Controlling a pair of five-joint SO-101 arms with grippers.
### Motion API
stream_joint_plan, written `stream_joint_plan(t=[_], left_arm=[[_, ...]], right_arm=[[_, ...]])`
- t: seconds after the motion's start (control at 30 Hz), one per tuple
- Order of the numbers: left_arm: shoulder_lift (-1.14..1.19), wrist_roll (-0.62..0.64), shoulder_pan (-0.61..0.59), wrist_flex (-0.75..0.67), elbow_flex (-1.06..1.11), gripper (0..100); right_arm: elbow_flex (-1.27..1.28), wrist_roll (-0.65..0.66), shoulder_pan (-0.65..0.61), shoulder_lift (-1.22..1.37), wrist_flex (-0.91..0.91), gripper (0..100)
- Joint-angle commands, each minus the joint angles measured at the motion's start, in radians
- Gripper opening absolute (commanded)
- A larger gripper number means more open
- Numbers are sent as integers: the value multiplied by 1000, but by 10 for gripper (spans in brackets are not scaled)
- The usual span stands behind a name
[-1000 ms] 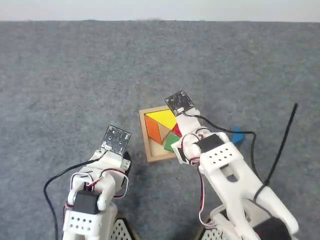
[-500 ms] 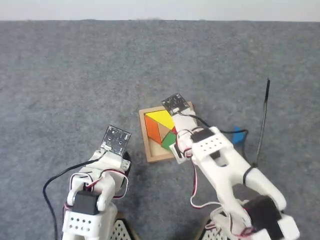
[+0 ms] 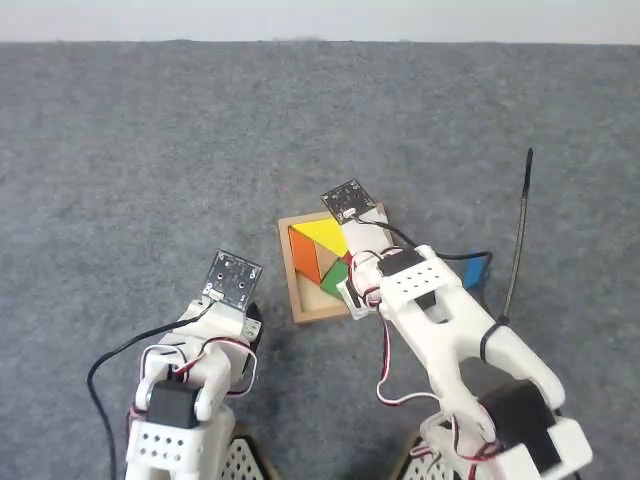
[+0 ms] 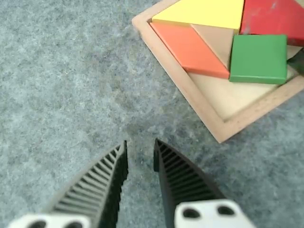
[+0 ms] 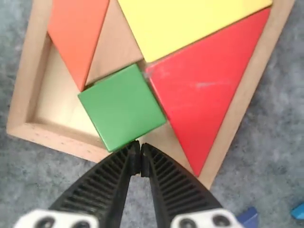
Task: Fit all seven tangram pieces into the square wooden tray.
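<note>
- The right gripper (image 5: 141, 151), fingers pressed together and empty, is touching the green square wooden piece (image 5: 122, 107); seemingly nudging it in
- That piece is sitting skewed in the square wooden tray (image 5: 26, 71), one corner over its near rim; the next push is calling for squaring it
- The left gripper (image 4: 140, 147), slightly parted and empty, is hovering near-left of the tray
</note>
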Motion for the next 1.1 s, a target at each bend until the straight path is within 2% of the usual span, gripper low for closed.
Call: stream_joint_plan(t=[0.0,0.23,0.4,0.5,0.6,0.7,0.9,1.07], left_arm=[[2,6,2,-3,-7,88],[2,6,2,-3,-7,88],[2,6,2,-3,-7,88],[2,6,2,-3,-7,88],[2,6,2,-3,-7,88],[2,6,2,-3,-7,88],[2,6,2,-3,-7,88],[2,6,2,-3,-7,88]], right_arm=[[-63,40,27,-153,64,6],[-20,49,53,-390,196,6],[-21,129,272,-420,306,6],[-26,175,407,-367,325,6],[-34,258,492,-297,321,6],[-52,338,515,-223,354,6],[-37,390,449,-186,427,10],[11,388,421,-220,441,152]])
